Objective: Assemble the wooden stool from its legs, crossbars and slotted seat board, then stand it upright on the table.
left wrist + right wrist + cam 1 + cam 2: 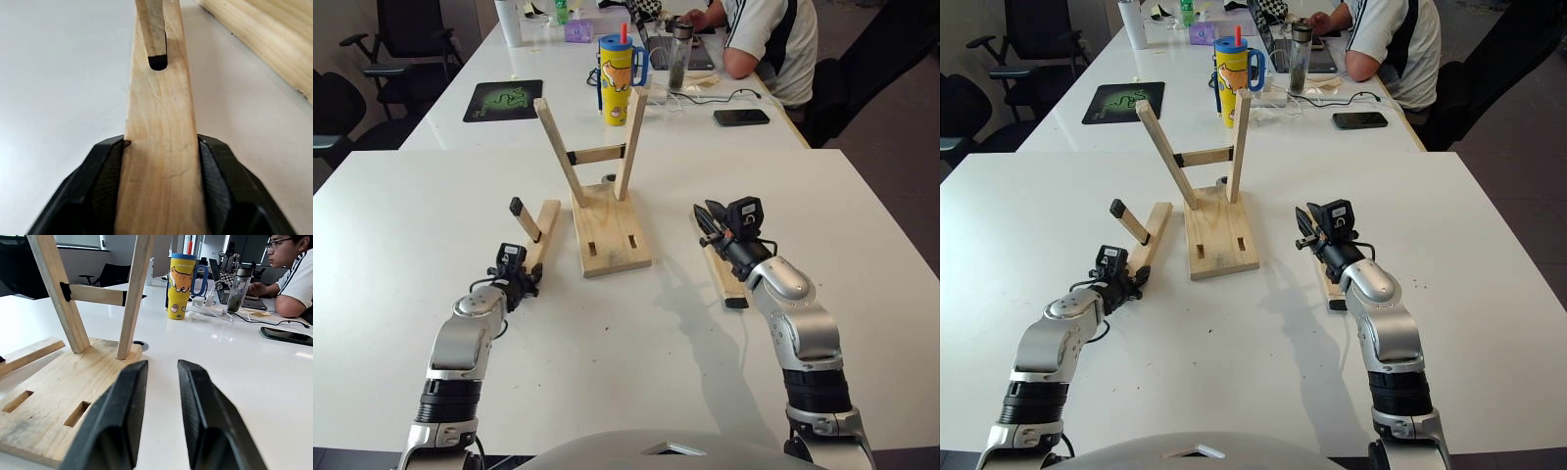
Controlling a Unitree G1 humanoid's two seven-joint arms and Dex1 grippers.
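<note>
Gripping the near end of the pale wooden leg piece (544, 227), probably light and stiff, left of frame centre, the left end effector (529, 279) was clenched while the right end effector (710, 223) hung released right of the slotted seat board (612, 240).

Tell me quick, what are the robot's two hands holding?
Left gripper: closed on a wooden leg.
Right gripper: open, holding nothing.

The slotted seat board (607, 233) lies flat midway on the white bench (607, 362). A crossbar leg (546, 225) lies at its nine o'clock, a second leg (722, 279) at three.
</note>
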